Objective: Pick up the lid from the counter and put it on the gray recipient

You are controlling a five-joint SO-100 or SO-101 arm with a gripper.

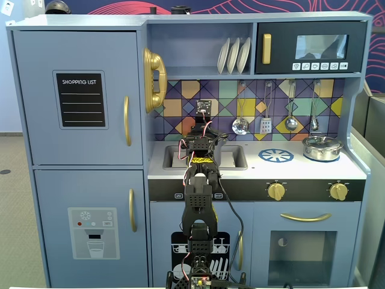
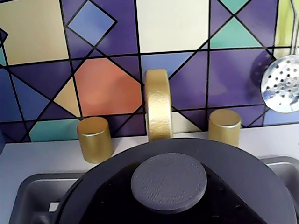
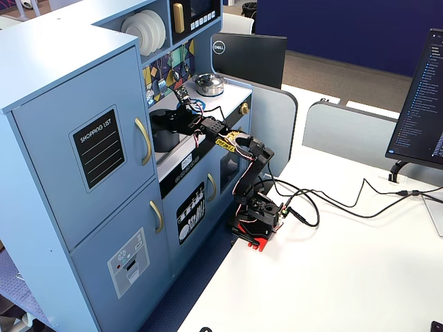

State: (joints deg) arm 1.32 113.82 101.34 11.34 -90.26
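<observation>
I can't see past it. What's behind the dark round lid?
In the wrist view, behind the lid stand a gold faucet, two gold knobs and the tiled wall. The lid covers the sink's middle and whatever lies beneath.

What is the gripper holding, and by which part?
The lid, by its round knob. The lid shows close up in the wrist view, and black fingers show on both sides of its knob, but both fixed views hide the grip.
</observation>
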